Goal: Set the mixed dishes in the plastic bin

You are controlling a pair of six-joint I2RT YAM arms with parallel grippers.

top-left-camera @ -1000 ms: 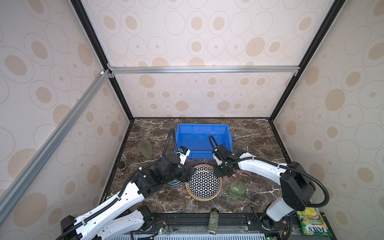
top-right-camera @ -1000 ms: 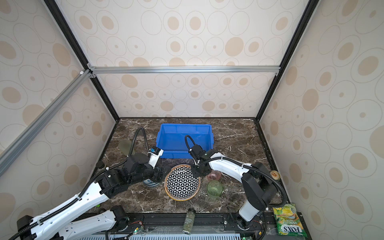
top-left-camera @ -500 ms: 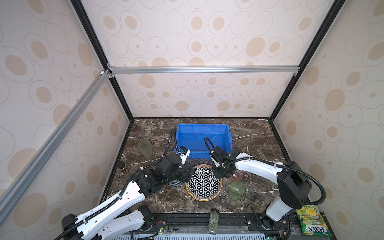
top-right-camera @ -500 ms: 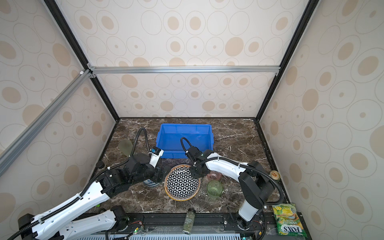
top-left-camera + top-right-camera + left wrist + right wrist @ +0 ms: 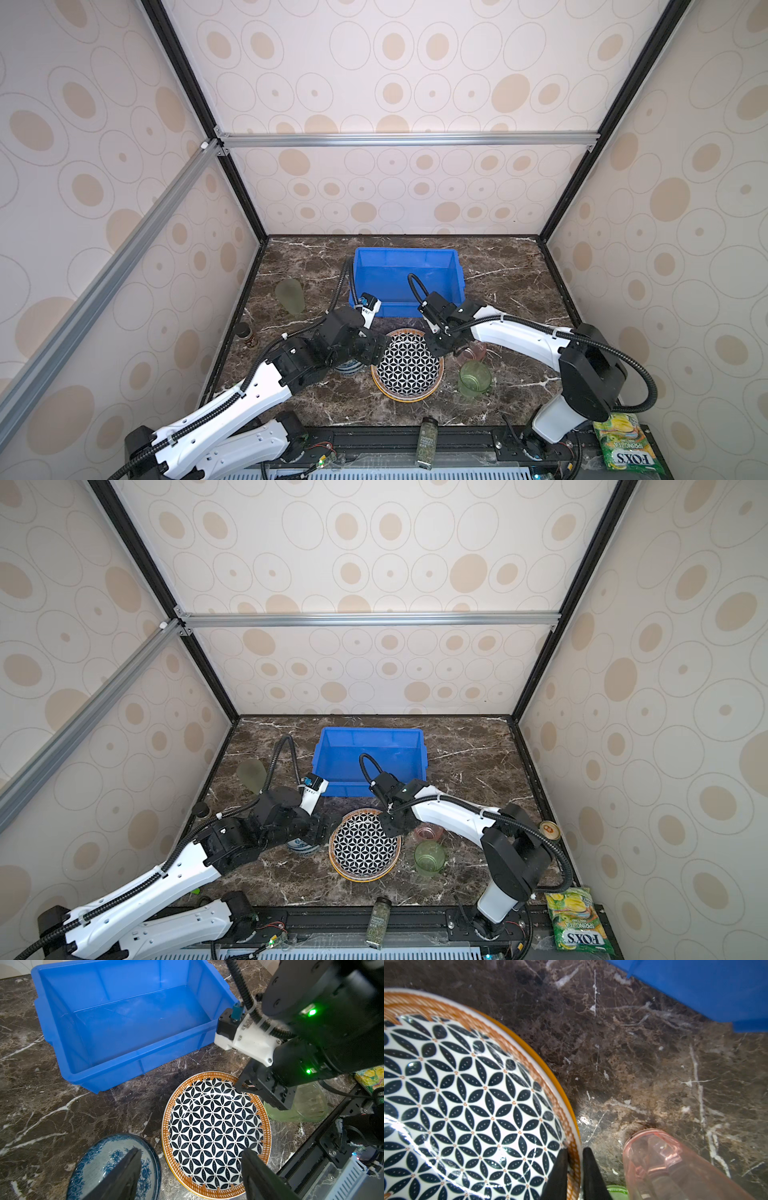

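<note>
Yellow-green FOX'S packet [image 5: 625, 444]; right fingers [image 5: 557, 1178] tight on plate [image 5: 467, 1095] rim, left fingers [image 5: 124, 1176] apart.

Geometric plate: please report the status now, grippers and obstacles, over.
Right gripper shut on geometric plate rim. Left gripper open, over floral bowl and plate edge. Pink cup close beside right gripper; blue bin empty.
</note>
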